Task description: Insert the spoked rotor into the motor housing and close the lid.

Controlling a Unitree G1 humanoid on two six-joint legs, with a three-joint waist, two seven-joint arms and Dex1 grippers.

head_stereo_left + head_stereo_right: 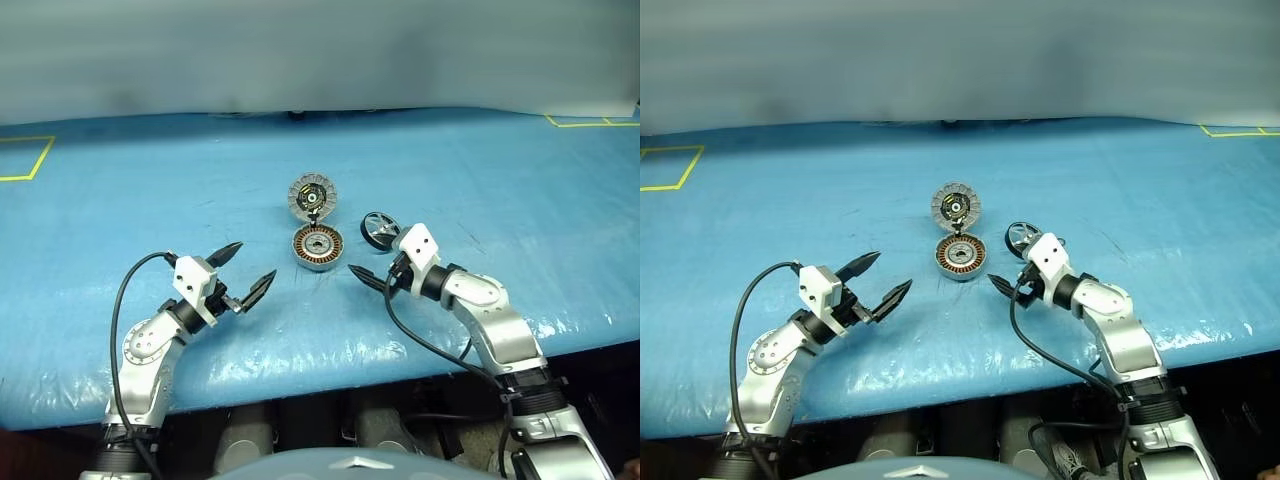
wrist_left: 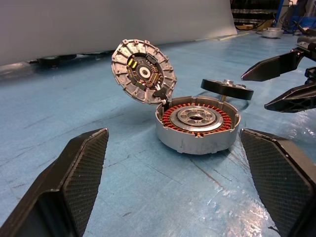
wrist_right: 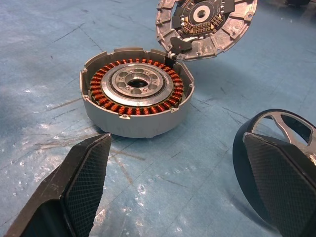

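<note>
The motor housing (image 1: pixel 318 247), a silver-grey cup with copper windings, sits mid-table on the blue cover. Its lid (image 1: pixel 312 195) stands open on the far edge, inner face toward me. The spoked rotor (image 1: pixel 380 230), black-rimmed, lies tilted just right of the housing. My left gripper (image 1: pixel 255 262) is open, left of the housing and pointing at it, with nothing between its fingers. On the housing's right, my right gripper (image 1: pixel 368 275) is also open and empty, just in front of the rotor. In the right wrist view one finger (image 3: pixel 281 182) partly covers the rotor (image 3: pixel 276 126).
A blue sheet covers the table (image 1: pixel 480 170); its front edge (image 1: pixel 300 385) runs just below my arms. Yellow tape marks lie at the far left (image 1: pixel 25 160) and far right (image 1: pixel 590 122). A grey wall rises behind the table.
</note>
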